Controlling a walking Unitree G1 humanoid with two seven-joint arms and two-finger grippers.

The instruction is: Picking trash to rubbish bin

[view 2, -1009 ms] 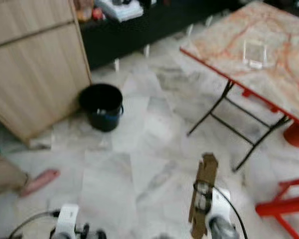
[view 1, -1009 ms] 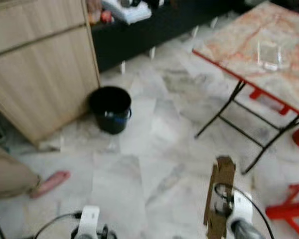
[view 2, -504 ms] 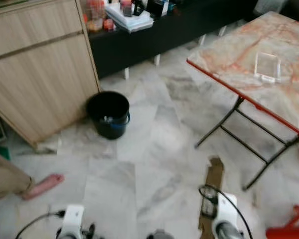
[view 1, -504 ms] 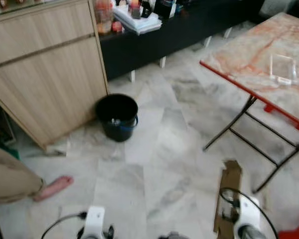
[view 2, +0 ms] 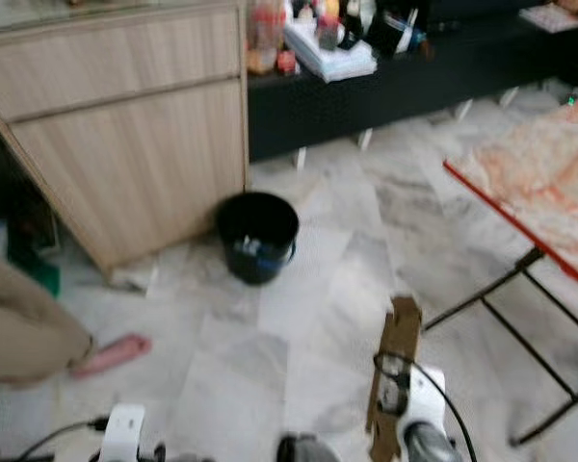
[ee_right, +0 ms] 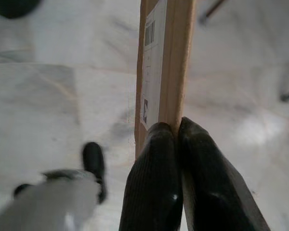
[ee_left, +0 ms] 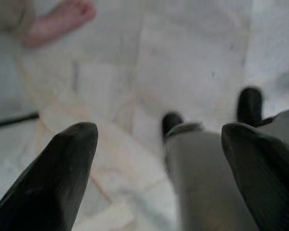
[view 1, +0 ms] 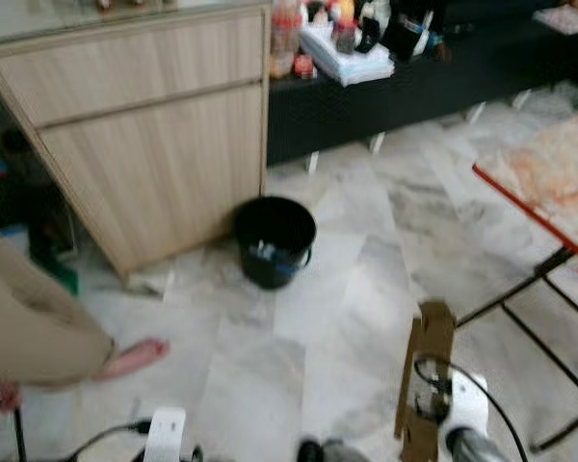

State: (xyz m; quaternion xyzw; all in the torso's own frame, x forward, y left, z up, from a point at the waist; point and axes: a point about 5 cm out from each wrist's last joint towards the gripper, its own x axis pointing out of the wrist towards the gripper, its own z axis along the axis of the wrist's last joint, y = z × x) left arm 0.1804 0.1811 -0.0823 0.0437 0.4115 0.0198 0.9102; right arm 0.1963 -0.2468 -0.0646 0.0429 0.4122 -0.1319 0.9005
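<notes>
My right gripper (ee_right: 177,132) is shut on a flat piece of brown cardboard (view 1: 425,375) with a white barcode label (ee_right: 151,72); it stands upright at my lower right, above the marble floor. A black round rubbish bin (view 1: 274,240) with some trash inside stands on the floor ahead, beside a light wooden cabinet (view 1: 144,125). My left gripper (ee_left: 159,139) hangs low at my left, open, with nothing between its fingers; below it are the floor and my own leg and feet.
A person's bare foot (view 1: 133,358) and beige-clad leg (view 1: 29,327) are at the left. A marble-topped folding table with red edge and black legs (view 1: 549,241) stands at the right. A black low shelf (view 1: 414,77) with clutter runs along the back.
The camera has turned: the bin and cabinet now sit further right and the table has slid to the right edge. The cardboard stays gripped in my right gripper.
</notes>
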